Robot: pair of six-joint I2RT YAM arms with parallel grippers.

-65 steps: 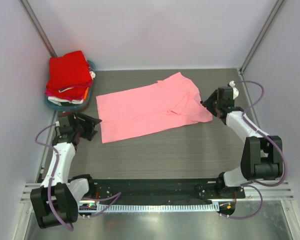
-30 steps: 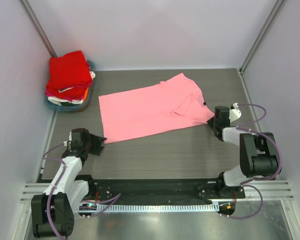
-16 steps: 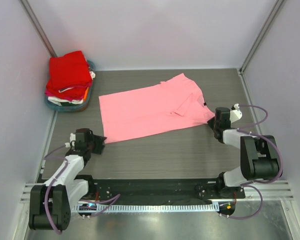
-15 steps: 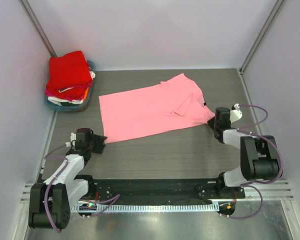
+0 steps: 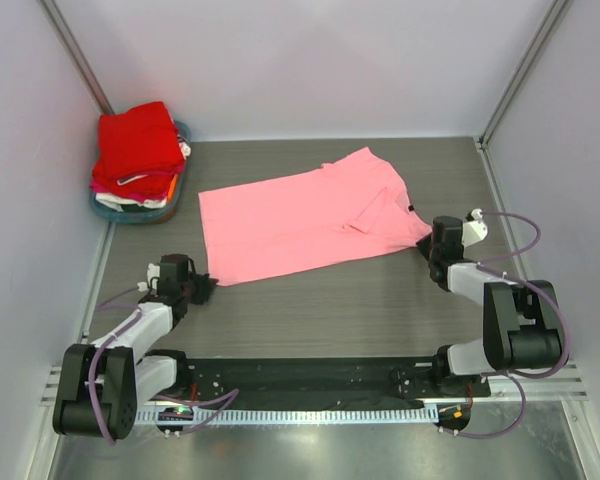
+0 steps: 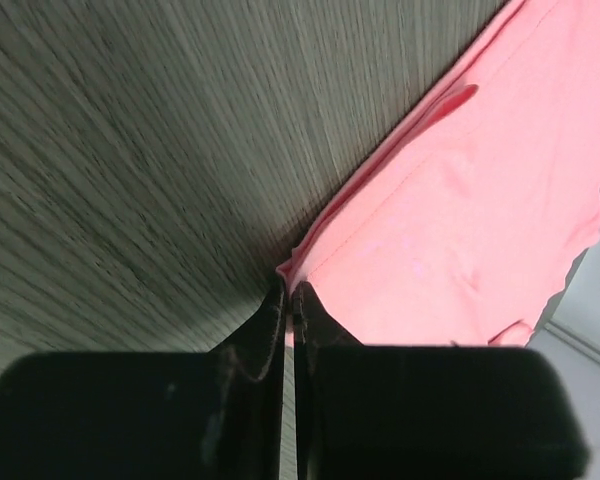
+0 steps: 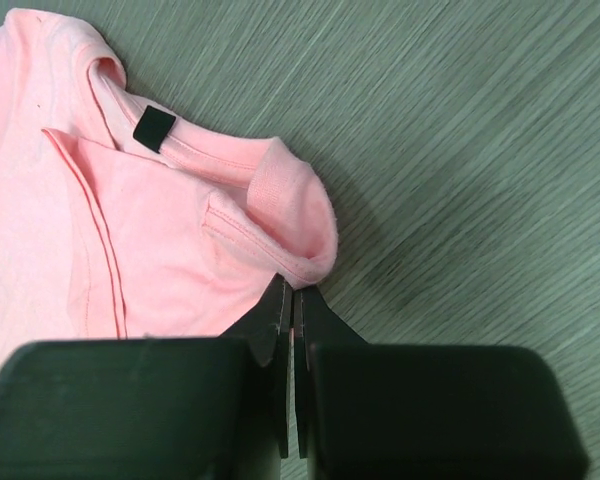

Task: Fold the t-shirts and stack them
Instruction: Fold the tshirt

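Note:
A light pink t-shirt (image 5: 300, 220) lies spread flat across the middle of the table, its small black neck label (image 7: 153, 128) near the right end. My left gripper (image 5: 205, 285) sits low at the shirt's near-left corner and is shut on that corner (image 6: 288, 290); pink cloth (image 6: 460, 200) fans out beyond the tips. My right gripper (image 5: 427, 247) is at the shirt's right end, shut on a rolled fold of the pink collar (image 7: 160, 230). Folded t-shirts, bright red on top (image 5: 135, 150), are stacked at the back left.
The stack rests in a shallow teal tray (image 5: 184, 132) in the back-left corner, against the left wall. Grey walls and metal posts enclose the table on three sides. Both arm bases stand on the black rail at the near edge.
My left gripper has slid up to the shirt's near-left corner and closed on it. The right gripper moved down and closed on the right end.

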